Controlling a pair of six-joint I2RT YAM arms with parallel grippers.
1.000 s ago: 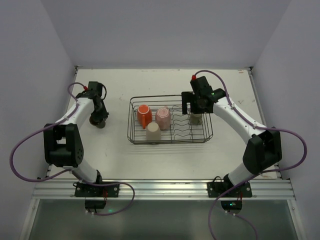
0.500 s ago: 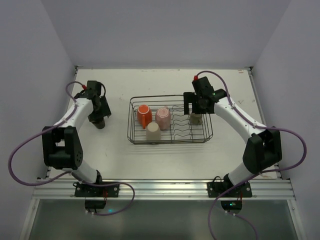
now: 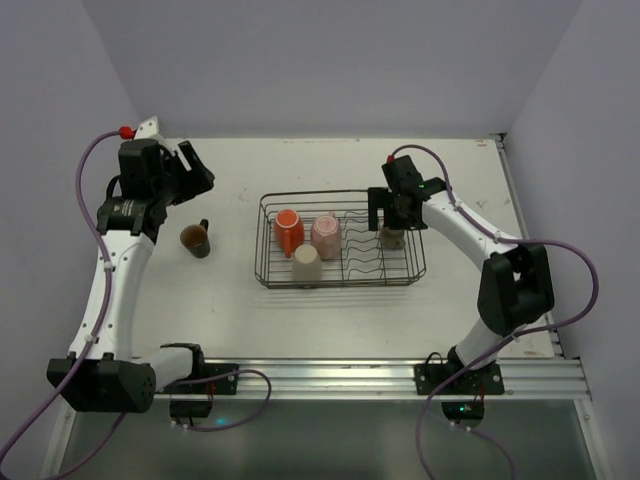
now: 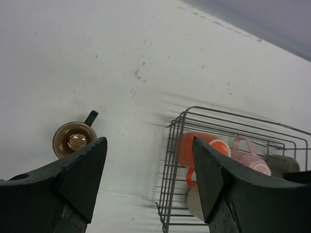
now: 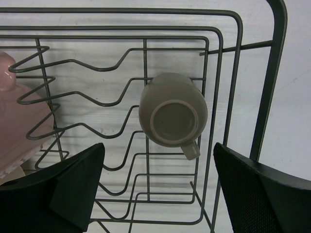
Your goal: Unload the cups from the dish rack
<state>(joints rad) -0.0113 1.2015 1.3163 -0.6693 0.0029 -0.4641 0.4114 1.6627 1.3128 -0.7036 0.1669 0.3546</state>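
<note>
A dark brown ceramic mug (image 3: 196, 239) stands upright on the white table (image 3: 240, 310). The left jaws hang raised nearby, wide apart and empty. A black wire dish rack (image 3: 340, 284) holds orange (image 3: 288, 230), pink (image 3: 326, 235) and cream (image 3: 306, 264) mugs. The right jaws gape wide over an olive-grey mug (image 5: 173, 110) at the rack's right end.

White table (image 3: 300, 320) carries black wire dish rack (image 3: 362, 262) at centre, long sides parallel to near edge; dark brown cup (image 3: 196, 239) stands upright apart from rack, toward left edge.
</note>
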